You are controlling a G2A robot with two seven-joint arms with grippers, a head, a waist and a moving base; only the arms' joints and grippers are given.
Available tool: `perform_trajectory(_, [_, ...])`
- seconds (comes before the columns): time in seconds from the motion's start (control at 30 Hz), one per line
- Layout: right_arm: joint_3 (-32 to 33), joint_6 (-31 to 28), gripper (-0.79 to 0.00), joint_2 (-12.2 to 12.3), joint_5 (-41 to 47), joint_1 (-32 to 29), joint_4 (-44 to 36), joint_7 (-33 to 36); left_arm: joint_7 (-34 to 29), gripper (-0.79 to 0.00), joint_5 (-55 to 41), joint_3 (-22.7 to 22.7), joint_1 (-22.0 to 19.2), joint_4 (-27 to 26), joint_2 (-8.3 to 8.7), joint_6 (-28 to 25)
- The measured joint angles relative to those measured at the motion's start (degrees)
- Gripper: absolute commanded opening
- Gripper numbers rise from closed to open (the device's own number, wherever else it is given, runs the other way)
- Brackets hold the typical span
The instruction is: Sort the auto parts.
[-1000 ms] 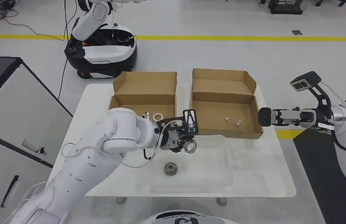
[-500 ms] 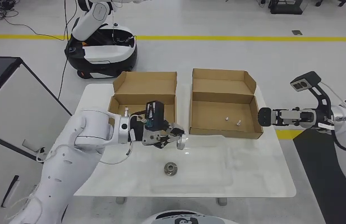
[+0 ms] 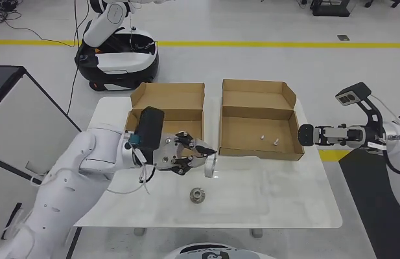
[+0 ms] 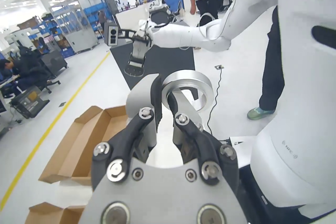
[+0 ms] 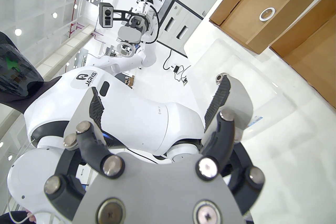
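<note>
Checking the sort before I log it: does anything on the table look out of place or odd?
One small round part lies loose on the table, outside both cardboard boxes. The left gripper grips a metal ring above the table. Nothing looks spilled or damaged.

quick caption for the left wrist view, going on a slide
Left end effector shut on a metal ring, one finger inside it, near an open cardboard box.
</note>
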Motion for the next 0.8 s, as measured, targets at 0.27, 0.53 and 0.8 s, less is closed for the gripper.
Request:
perform_trajectory(0.27, [0.00, 0.00, 0.000, 0.00, 0.00, 0.00, 0.00, 0.00, 33.23, -0.785, 20.23, 7.18, -2.49, 2.76, 5.48, 0.00])
perform_trajectory(0.53, [0.00, 0.00, 0.000, 0.00, 0.00, 0.00, 0.00, 0.00, 58.44, -0.785, 39.64, 11.09, -5.94, 4.02, 9.98, 0.00])
perform_trajectory(0.8, [0.00, 0.00, 0.000, 0.00, 0.00, 0.00, 0.00, 0.00, 56.13, -0.785, 32.46, 10.67, -5.86, 3.75, 10.34, 0.00])
